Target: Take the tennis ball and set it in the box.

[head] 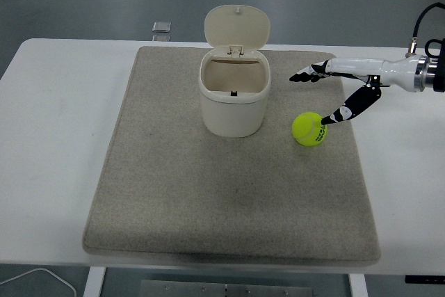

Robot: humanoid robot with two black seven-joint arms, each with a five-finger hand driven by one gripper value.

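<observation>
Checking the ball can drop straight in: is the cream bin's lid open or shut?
Open. The cream plastic bin's hinged lid stands upright behind its mouth, and the inside wall shows.

The right arm (410, 74) is cut off by the picture's right edge, so only its forearm and hand (341, 81) show. The hand is seen edge-on, its thumb well apart from the fingers, which overlap one another. The print on the ball (309, 128) is too small to read. The box (233, 95) hides the mat (229, 193) behind it. A small object (161, 27) beyond the mat is too small to identify.
</observation>
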